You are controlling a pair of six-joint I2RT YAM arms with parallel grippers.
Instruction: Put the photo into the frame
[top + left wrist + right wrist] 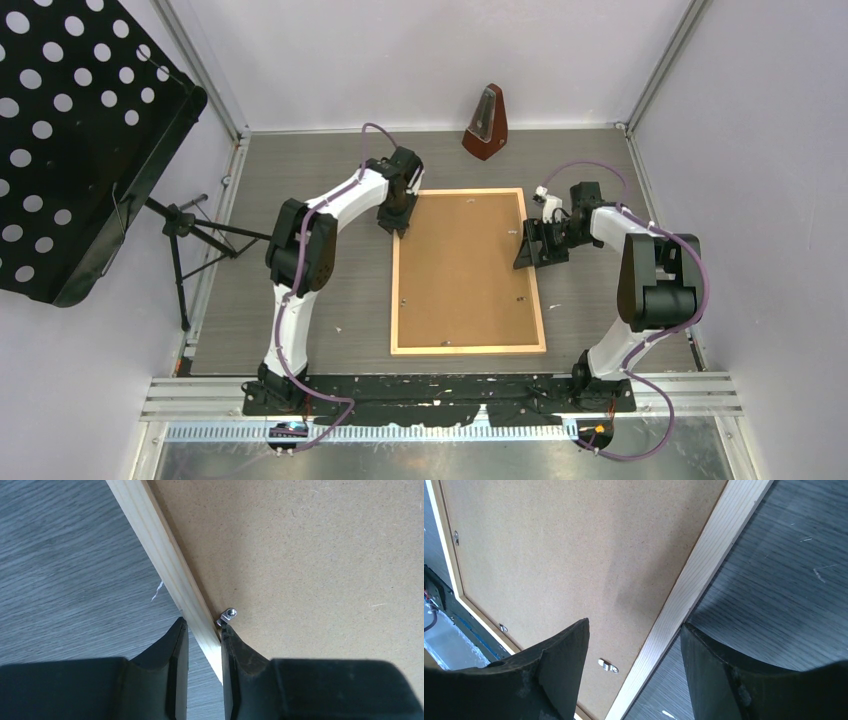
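Grey table (600, 170): frame (467, 349) lies flat, backing board (460, 270) up. Left gripper (202, 625) narrowed astride rail, grip unclear; right gripper (634, 627) open.

The backing board (465, 270) hides what the frame (468, 349) holds; the music stand (120, 190) is cut off leftward.

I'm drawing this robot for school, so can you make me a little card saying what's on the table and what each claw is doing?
On table: frame, lying back up, brown backing board inside it
Left gripper: narrow jaws astride the frame's left rail, beside a metal clip; grip unclear
Right gripper: open, astride the right rail
Photo: not visible
Behind: metronome
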